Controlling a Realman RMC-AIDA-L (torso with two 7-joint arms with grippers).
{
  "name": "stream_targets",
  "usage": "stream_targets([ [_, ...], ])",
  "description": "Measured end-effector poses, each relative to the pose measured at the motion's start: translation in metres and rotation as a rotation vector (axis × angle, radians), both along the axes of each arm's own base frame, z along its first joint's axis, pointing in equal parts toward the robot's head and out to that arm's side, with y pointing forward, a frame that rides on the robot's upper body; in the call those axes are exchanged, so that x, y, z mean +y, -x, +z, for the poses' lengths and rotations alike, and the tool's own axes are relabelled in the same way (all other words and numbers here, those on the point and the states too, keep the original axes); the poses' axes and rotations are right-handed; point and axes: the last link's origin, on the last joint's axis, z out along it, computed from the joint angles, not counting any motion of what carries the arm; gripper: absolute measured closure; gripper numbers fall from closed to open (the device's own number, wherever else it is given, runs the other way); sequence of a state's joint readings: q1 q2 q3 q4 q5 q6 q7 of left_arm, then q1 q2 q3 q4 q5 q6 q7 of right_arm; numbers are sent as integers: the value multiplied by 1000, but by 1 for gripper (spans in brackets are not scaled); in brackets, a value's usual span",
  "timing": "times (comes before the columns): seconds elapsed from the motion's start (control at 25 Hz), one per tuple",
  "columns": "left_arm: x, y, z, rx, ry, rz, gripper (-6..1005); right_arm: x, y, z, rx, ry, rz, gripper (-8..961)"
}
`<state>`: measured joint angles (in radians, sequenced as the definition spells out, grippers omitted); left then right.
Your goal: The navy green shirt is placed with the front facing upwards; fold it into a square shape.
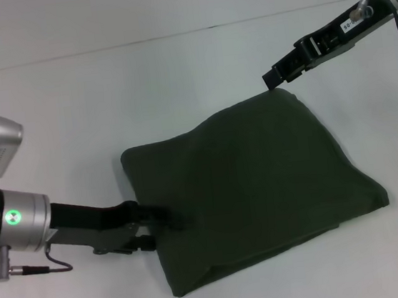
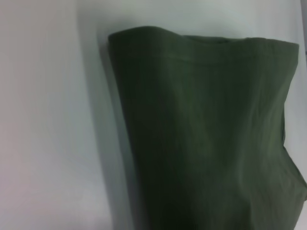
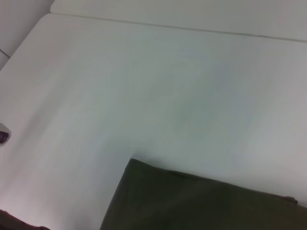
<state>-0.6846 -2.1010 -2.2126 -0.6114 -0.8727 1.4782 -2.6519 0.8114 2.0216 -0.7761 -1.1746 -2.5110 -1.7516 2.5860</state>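
Observation:
The navy green shirt (image 1: 260,178) lies on the white table (image 1: 142,91) folded into a rough square, with only plain green cloth showing. Its lettering and collar are hidden. My left gripper (image 1: 170,220) reaches in low from the left and rests at the shirt's left edge, its tip over the cloth. My right gripper (image 1: 272,79) hovers at the far right corner, just off the fabric. The left wrist view shows the folded shirt (image 2: 206,134) close up. In the right wrist view one corner of the shirt (image 3: 201,201) lies against bare table.
White tabletop (image 3: 144,86) surrounds the shirt on all sides. A seam or table edge (image 1: 172,37) runs across the far side. No other objects are near the cloth.

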Motion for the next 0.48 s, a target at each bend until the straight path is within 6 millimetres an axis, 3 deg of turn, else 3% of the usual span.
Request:
stream_targets([
  [0.48, 4, -18, -21, 38, 49, -55, 203, -1, 1, 0, 44, -2, 7, 469],
])
